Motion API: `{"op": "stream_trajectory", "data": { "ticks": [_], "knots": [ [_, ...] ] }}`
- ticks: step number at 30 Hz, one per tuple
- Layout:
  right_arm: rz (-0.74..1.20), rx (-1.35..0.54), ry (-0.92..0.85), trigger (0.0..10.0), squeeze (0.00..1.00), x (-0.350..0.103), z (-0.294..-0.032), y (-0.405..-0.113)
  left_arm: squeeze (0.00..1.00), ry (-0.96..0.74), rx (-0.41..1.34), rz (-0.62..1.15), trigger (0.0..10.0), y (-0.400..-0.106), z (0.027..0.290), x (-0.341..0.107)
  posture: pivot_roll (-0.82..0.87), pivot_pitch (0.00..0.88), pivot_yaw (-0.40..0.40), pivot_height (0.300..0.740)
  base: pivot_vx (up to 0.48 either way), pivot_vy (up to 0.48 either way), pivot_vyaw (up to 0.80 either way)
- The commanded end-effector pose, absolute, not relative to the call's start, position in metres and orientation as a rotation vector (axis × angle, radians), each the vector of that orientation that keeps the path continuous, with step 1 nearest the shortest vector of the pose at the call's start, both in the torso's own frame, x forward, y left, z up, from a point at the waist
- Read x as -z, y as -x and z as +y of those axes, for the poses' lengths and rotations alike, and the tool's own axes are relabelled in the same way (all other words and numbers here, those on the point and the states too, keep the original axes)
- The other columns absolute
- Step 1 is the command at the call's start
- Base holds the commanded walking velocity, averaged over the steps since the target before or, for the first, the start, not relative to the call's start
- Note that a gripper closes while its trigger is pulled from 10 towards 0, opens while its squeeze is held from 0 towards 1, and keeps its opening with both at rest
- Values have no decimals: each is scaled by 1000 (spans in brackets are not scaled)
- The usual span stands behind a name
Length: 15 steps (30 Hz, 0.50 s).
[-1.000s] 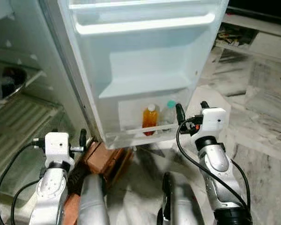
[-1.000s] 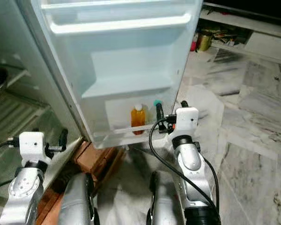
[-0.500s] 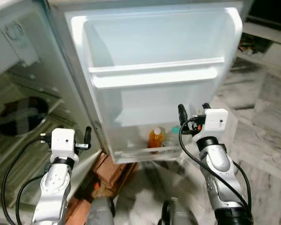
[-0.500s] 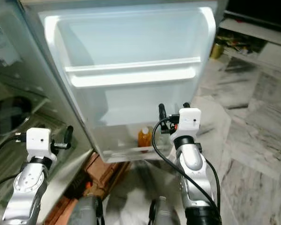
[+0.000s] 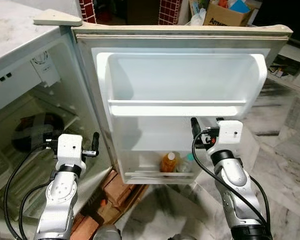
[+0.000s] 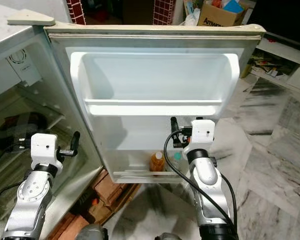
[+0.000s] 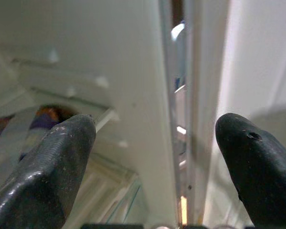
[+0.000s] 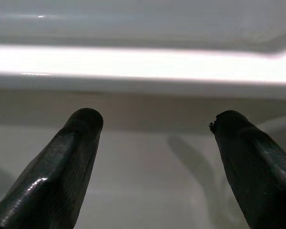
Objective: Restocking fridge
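Observation:
The fridge door (image 5: 180,80) stands wide open with its inner side toward me. In its bottom door shelf (image 5: 157,175) stand an orange bottle (image 5: 169,162) and a clear bottle with a teal cap (image 5: 188,162). My right gripper (image 5: 206,121) is open and holds nothing. It hovers just under the upper door shelf (image 5: 177,107), above the two bottles. The right wrist view looks past the two fingers (image 8: 81,143) at that white shelf. My left gripper (image 5: 72,141) is open and empty by the door's hinge edge (image 7: 174,119), beside the fridge's inner compartment.
Inside the fridge on the left, a dark round pan (image 5: 32,127) sits on a shelf. Red bricks (image 5: 117,192) lie under the fridge's front. Marble floor (image 5: 285,170) stretches to the right. A cardboard box (image 5: 225,12) stands behind the door.
The view has swung upward, so the door's top edge and the fridge's top have come into sight. Both grippers rose; the right one went from bottle height to just under the upper door shelf.

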State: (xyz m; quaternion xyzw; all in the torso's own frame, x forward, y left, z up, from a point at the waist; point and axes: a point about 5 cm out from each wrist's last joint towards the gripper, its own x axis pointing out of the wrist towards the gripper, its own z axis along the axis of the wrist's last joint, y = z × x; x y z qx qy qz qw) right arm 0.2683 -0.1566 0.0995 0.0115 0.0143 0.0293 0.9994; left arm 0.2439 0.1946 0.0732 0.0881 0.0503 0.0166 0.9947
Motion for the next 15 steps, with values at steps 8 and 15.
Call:
{"op": "stream_trajectory", "data": {
  "ticks": [8,15],
  "knots": [
    [20,-62,-28,10000,0,-104,-157,-270,0,-183,-51,119,10000,-242,196,-71,-13,50,-37,740,-311,0,0],
    [14,-74,-29,10000,0,-107,-154,-271,0,-193,-61,123,10000,-242,198,-71,-10,61,-38,740,-234,-209,0]
  ]
}}
